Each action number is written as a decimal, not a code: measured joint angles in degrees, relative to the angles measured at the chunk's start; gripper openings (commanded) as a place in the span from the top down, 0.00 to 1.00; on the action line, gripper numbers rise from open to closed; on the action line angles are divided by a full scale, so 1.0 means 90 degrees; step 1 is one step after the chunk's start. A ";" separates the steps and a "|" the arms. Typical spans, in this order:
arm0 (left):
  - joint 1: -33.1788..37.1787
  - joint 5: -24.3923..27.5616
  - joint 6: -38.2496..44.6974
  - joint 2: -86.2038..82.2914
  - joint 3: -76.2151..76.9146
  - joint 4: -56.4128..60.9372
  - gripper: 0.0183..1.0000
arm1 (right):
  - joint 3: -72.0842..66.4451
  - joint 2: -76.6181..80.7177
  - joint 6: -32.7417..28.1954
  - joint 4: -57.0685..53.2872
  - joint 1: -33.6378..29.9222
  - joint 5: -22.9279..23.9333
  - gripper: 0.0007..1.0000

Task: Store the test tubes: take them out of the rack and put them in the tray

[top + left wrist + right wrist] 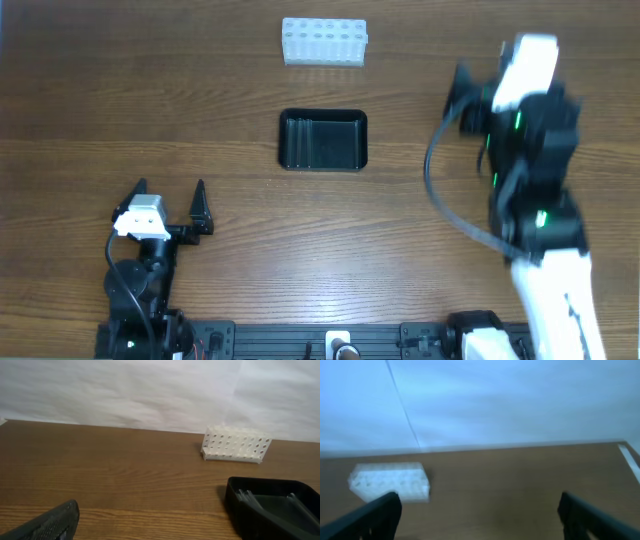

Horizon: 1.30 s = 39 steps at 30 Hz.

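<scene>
Wood-grain table [100,100], white backdrop [125,385], perhaps paper; left gripper [170,192] and right gripper [477,512] spread, empty.

1. The brown wood-grain counter [150,100] carries two things, both lying about midway across its width.
2. A white perforated plastic rack [324,42] stands towards the counter's far edge.
3. A black rectangular plastic tray [322,114] sits on the near side of the rack, apart from it, with bare wood between them.
</scene>
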 measured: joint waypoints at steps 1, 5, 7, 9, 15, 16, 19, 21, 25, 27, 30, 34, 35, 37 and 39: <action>0.0002 0.0000 0.0000 0.0000 0.0000 -0.0002 0.00 | -0.0381 -0.0291 -0.0039 0.0066 -0.0002 0.0024 0.01; 0.0000 0.0000 0.0000 0.0000 0.0000 0.0000 0.00 | -0.1953 -0.1644 -0.0155 0.0301 0.0000 0.0087 0.01; 0.0000 0.0000 0.0000 0.0000 0.0000 0.0000 0.00 | -0.2518 -0.2285 -0.0177 0.0381 0.0005 0.0102 0.01; 0.0000 0.0000 0.0000 0.0000 0.0000 0.0000 0.00 | -0.3050 -0.2946 -0.0187 0.0457 0.0005 0.0119 0.01; 0.0000 0.0002 0.0000 0.0000 0.0000 0.0000 0.00 | -0.4240 -0.4556 -0.0202 0.0568 0.0005 0.0141 0.01; 0.0002 0.0000 0.0000 0.0000 0.0000 0.0000 0.00 | -0.4367 -0.4743 -0.0197 0.0639 0.0005 0.0141 0.01; 0.0000 0.0000 0.0000 0.0000 0.0000 0.0000 0.00 | -0.4682 -0.5258 -0.0197 0.0891 0.0005 0.0141 0.01; 0.0000 0.0000 0.0000 0.0000 0.0000 0.0000 0.00 | -0.4828 -0.5530 -0.0202 0.1039 0.0005 0.0141 0.01; 0.0000 0.0000 0.0000 0.0000 0.0000 0.0000 0.00 | -0.5119 -0.5880 -0.0199 0.1404 0.0005 0.0138 0.01; 0.0000 0.0000 0.0000 0.0000 0.0000 0.0000 0.00 | -0.5294 -0.6020 -0.0204 0.1489 0.0005 0.0136 0.01; 0.0000 0.0000 0.0000 0.0000 0.0000 0.0000 0.00 | -0.5520 -0.6234 -0.0204 0.1540 0.0005 0.0136 0.01; 0.0000 0.0002 0.0000 0.0000 0.0000 0.0000 0.00 | -0.5697 -0.6312 -0.0255 0.1700 0.0007 0.0136 0.01; 0.0000 0.0000 0.0000 0.0000 0.0000 0.0000 0.00 | -0.5712 -0.6312 -0.0274 0.1705 0.0010 0.0136 0.01; 0.0000 0.0000 0.0000 0.0000 0.0000 0.0000 0.00 | -0.5736 -0.6312 -0.0316 0.1739 0.0017 0.0134 0.01; 0.0000 0.0002 0.0000 0.0000 0.0000 0.0000 0.00 | -0.5831 -0.6314 -0.0330 0.1982 0.0017 0.0136 0.01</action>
